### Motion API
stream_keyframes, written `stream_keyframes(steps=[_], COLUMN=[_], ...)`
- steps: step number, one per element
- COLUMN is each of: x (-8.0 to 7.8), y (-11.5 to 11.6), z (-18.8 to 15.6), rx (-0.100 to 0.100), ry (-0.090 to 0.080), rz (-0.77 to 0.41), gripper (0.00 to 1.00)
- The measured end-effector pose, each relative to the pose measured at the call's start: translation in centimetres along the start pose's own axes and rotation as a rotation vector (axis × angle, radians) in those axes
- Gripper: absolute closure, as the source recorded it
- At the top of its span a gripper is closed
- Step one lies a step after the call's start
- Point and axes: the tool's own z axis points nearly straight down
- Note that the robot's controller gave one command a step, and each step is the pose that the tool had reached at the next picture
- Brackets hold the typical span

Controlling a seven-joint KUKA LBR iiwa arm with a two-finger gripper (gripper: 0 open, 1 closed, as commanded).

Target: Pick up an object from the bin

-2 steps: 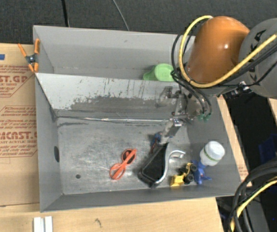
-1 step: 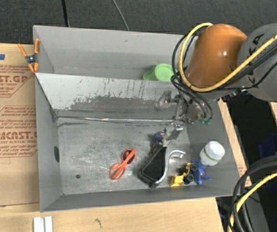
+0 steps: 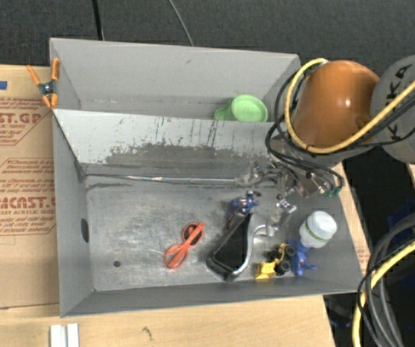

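Black pouch [image 3: 229,253], white bottle [image 3: 317,228], yellow-blue toy [image 3: 282,260] crowd gripper [image 3: 280,210]; orange clip [image 3: 184,245] apart; grip state: can't tell.

The bin [image 3: 121,215] is plain grey metal, with dark streaks and pale scratches on its back slope and floor. In it there are a light green round cap [image 3: 245,109], an orange scissors-like thing [image 3: 184,245], a glossy black case [image 3: 229,251], a white bottle [image 3: 317,228] and a small yellow and blue toy [image 3: 283,260]. The wrist cover [image 3: 334,103] is shiny orange-brown, with yellow and black cables [image 3: 290,96] beside it.
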Motion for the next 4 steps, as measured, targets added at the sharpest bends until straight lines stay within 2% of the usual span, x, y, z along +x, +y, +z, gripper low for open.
stream_keyframes(steps=[1,2,3,4], x=[0.3,-1.0,-2.7,-2.7], y=[-1.6,-1.6,-1.1,-1.1], z=[3.4,8.5,10.5,10.5], rx=[-0.001,0.002,-0.012,-0.012], ry=[0.001,0.000,0.007,0.007], rz=[-0.214,-0.365,-0.733,-0.733], gripper=[0.00,0.00,1.00,1.00])
